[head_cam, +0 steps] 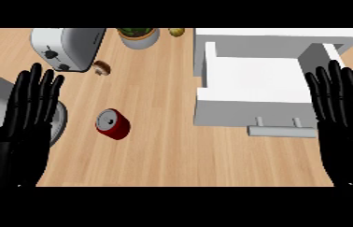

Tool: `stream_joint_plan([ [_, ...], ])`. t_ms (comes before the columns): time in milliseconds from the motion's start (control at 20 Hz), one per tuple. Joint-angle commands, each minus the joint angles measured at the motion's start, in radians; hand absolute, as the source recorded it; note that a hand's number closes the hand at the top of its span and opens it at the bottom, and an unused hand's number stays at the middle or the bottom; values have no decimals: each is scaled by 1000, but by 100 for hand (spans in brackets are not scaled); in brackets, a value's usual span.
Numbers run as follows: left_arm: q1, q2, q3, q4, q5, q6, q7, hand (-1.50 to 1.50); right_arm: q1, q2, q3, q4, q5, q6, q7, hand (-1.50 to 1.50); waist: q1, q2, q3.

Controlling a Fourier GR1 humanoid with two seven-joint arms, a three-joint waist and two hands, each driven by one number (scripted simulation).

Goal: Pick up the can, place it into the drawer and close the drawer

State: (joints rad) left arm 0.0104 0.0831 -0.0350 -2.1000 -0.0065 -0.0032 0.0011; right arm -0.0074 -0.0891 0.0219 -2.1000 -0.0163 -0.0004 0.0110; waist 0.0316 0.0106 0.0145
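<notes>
A red can [112, 124] with a silver top lies on the wooden counter, left of centre. The white drawer [252, 76] stands pulled open at the right, its inside bare, with a grey bar handle [281, 131] on its front. My left hand [26, 114] rests open at the left edge, fingers up, a short way left of the can. At the right edge my right hand [335, 110] rests open too, beside the drawer's right wall. Neither hand touches anything.
A silver toaster [66, 47] sits at the back left. A small brown mushroom [102, 67] lies next to it. A potted plant [139, 36] and a yellow-green fruit [176, 32] stand at the back. A grey round object [59, 123] shows partly behind my left hand.
</notes>
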Motion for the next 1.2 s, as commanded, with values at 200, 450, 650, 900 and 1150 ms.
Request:
stream_joint_plan([
  [200, 77, 147, 147, -3, 328, -282, -79, -150, -45, 32, 0, 49, 34, -43, 0, -150, -22, -10, -16],
  [450, 179, 180, 185, 63, 358, -221, 186, -150, 16, 19, -72, 57, 28, -106, 212, -150, -24, -10, -15],
  [650, 55, 278, 307, 93, 505, -229, 326, -150, 91, 26, -84, 86, -22, -58, 140, -150, -34, -10, -14],
  [900, 95, 249, 339, 83, 524, -292, 315, -150, 70, 12, -90, 39, -3, -62, 220, -150, -30, -11, -15],
  [1150, 55, 242, 349, 65, 521, -265, 399, -150, 130, 19, -112, 23, -11, -30, 141, -150, -32, -12, -14],
])
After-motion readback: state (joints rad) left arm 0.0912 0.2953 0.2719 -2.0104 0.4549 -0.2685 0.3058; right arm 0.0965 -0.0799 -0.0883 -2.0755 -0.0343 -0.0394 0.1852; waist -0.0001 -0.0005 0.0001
